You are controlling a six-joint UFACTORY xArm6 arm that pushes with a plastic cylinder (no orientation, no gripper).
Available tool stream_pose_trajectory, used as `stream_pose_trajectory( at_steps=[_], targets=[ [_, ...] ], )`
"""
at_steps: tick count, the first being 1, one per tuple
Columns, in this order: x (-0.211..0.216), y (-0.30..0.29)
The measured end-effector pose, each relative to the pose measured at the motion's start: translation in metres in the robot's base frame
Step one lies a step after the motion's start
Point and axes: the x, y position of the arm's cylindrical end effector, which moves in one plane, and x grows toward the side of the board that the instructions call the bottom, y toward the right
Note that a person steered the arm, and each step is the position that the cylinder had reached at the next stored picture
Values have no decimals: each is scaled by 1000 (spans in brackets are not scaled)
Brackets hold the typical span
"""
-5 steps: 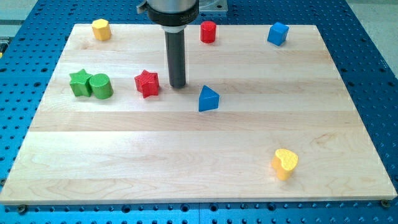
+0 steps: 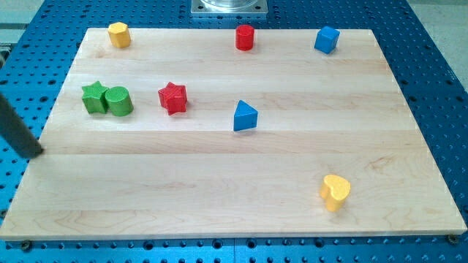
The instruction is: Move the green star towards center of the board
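My tip point(image 2: 34, 152) sits off the board's left edge; I carry no jaws. The small green plastic star point(image 2: 93, 97), touching the green cylinder point(image 2: 118, 101), looks light, rigid; push its left face.

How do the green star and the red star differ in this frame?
The green star is green, the red star is red. The green star touches the green cylinder on its right; the red star stands alone. The green star sits nearer the view's left edge and nearer my tip. Both are star-shaped and look similar in size.
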Motion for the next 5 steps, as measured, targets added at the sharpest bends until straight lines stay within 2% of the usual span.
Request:
stream_pose_trajectory(
  at_steps=[1, 2, 3, 4, 5],
  targets=[
    [-38, 6],
    [-54, 23],
    [-86, 60],
    [-98, 43],
    [-91, 109]
  ],
)
